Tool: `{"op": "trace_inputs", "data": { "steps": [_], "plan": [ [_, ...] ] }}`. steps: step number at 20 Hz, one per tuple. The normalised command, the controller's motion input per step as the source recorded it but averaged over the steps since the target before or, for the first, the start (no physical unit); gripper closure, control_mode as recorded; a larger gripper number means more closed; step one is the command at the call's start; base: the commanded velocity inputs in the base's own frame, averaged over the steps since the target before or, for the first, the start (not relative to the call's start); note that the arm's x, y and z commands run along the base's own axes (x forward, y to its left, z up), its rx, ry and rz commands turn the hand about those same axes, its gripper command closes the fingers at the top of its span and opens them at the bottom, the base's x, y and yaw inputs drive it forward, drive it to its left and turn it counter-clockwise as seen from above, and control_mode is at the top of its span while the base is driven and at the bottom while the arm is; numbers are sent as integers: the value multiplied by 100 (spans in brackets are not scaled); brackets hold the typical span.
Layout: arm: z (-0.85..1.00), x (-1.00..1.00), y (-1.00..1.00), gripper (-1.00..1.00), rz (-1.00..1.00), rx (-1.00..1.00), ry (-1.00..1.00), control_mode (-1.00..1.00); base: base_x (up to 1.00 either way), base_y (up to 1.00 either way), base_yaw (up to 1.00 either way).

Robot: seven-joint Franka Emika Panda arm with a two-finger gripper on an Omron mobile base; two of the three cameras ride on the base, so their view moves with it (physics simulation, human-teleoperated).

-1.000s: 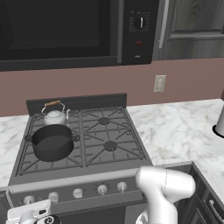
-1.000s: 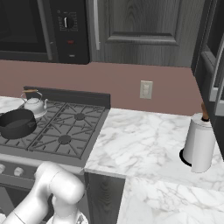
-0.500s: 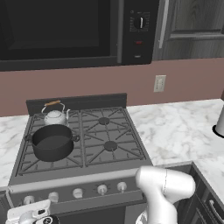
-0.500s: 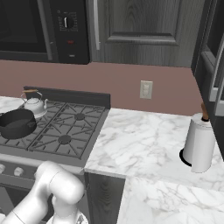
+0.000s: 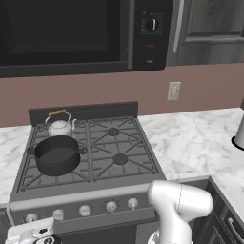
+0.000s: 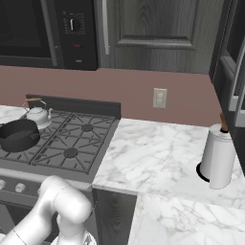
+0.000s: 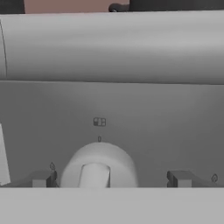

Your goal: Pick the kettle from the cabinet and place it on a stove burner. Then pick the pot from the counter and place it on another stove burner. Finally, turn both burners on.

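Dark cabinetry and a black microwave (image 5: 66,35) hung above the range in the left base view, with a pinkish wall behind and white marble tabletop (image 5: 190,138) running off to the right. On the cooktop, the kettle (image 5: 60,126) sat on the back-left burner, touching or just behind the pot (image 5: 57,155), which rested on the front-left burner. The two right-hand burners (image 5: 116,145) stood bare. A row of silver knobs (image 5: 111,206) lined the range's front edge, and the claw (image 5: 35,233) was low at the bottom-left corner, in front of the leftmost knobs.

From the right base view the same layout showed from the other side: kettle (image 6: 37,113) at the back-left corner of the cooktop, pot (image 6: 19,135) in front of it, closed cabinet (image 6: 158,33) above, and a paper-towel roll (image 6: 217,155) standing near the tabletop's right edge.

Through the hand view the claw (image 7: 111,178) looked straight at the range's grey front panel, its fingertips (image 7: 41,178) spread fully apart and holding nothing. One knob (image 7: 98,168) lay directly ahead, a little left of midway between the tips, its raised grip bar standing roughly upright in that view.

Both vessels seemed placed, so lighting the burners looked like the step in hand; the claw would need to advance and shift slightly toward that knob so the tips straddled its bar before twisting.
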Motion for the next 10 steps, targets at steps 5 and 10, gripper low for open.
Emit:
{"op": "trace_inputs", "data": {
  "steps": [5, 10],
  "plan": [
    [-16, 20, 34, 100, 0, 0, 0, -100, 0, 0, 0],
    [-2, 14, 31, 100, 0, 0, -2, -100, 0, 0, 0]
  ]
}}
